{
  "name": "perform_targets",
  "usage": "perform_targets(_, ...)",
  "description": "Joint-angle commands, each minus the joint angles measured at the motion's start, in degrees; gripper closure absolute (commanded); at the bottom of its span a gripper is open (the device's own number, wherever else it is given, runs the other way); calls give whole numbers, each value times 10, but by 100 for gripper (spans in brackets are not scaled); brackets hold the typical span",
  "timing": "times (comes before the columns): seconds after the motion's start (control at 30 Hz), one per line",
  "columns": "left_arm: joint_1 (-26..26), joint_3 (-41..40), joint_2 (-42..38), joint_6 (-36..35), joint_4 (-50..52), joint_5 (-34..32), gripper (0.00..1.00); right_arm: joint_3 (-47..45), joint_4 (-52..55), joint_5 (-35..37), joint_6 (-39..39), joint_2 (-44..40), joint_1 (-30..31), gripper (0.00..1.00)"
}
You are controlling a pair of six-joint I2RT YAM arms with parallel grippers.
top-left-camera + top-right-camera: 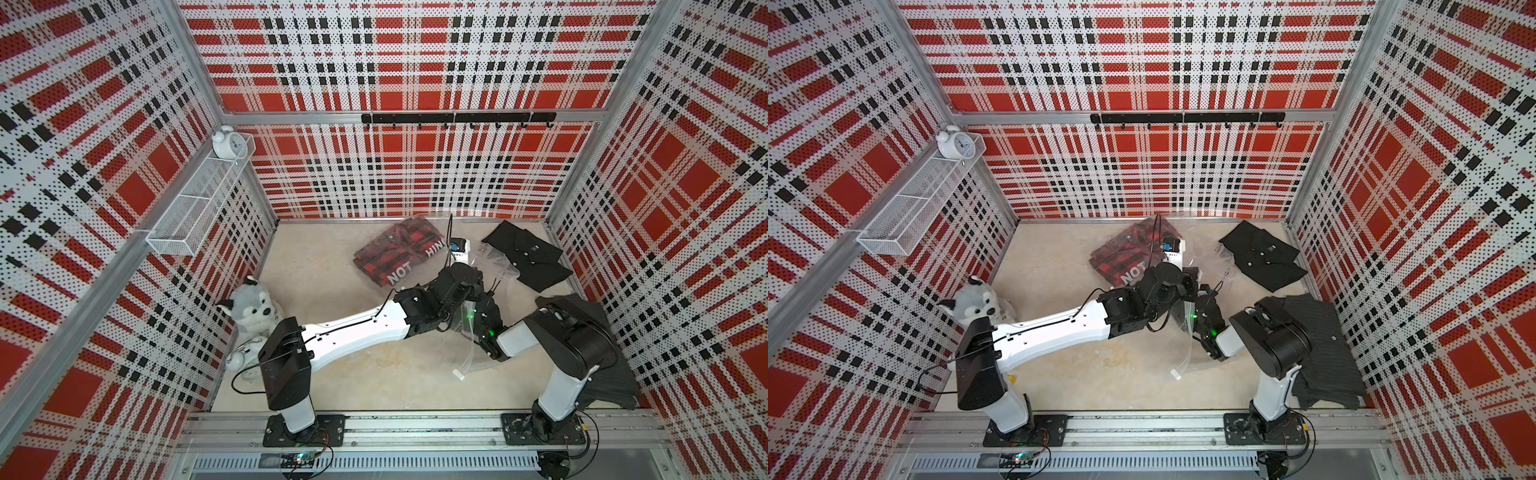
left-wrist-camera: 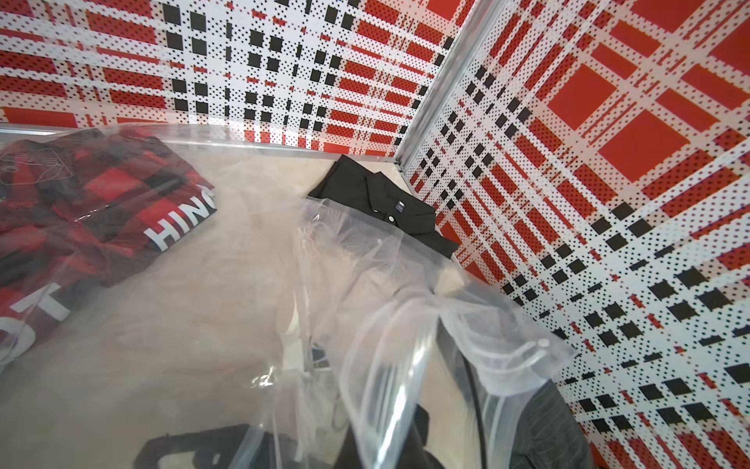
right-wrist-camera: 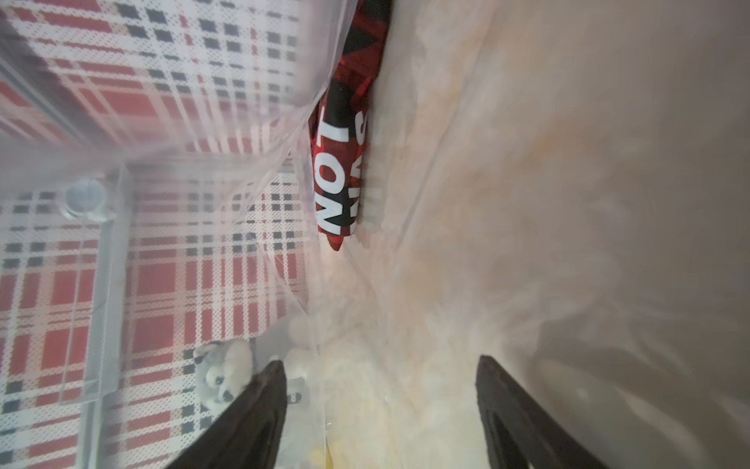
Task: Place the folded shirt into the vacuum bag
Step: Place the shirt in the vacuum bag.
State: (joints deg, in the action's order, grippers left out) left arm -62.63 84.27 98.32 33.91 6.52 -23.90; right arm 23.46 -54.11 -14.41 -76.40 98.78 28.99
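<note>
The vacuum bag [image 1: 496, 266] [image 1: 1210, 257] lies crumpled from the back wall toward the table's middle. A folded red plaid shirt [image 1: 399, 253] [image 2: 101, 211] [image 3: 341, 162] printed "NOT HING" lies inside its far end. My left gripper [image 1: 482, 291] is shut on the bag's raised rim, and in the left wrist view plastic [image 2: 385, 325] veils its jaws. My right gripper [image 3: 381, 361] stands open with only hazy plastic between its fingers, well short of the shirt. The bag's zip strip hangs forward with a white slider [image 1: 459, 376] at its end.
A folded black shirt [image 1: 528, 257] [image 2: 389, 203] lies at the back right. A dark striped garment [image 1: 602, 357] sits under the right arm. A plush husky [image 1: 251, 307] and a white alarm clock [image 1: 245, 361] stand at the left wall, below a wire shelf [image 1: 199, 199].
</note>
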Motion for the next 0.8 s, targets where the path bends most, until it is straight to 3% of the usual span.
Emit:
perform_targets(0.0,-2,36,5,-21,31,-9,100,-18,116,25,86,-78,-8,20)
perform_targets(0.13,7,59,14,-33,52,-21,100,-37,219,31,135,-170,-6,17)
perform_targets(0.33,28,72,26,-42,55,-3,100,-90,356,97,168,-357,-6,5)
perform_targets(0.53,42,90,49,-50,65,14,100,-50,521,123,214,-511,13,4)
perform_targets(0.77,75,89,51,-59,75,10,100,-19,590,82,229,-606,21,5)
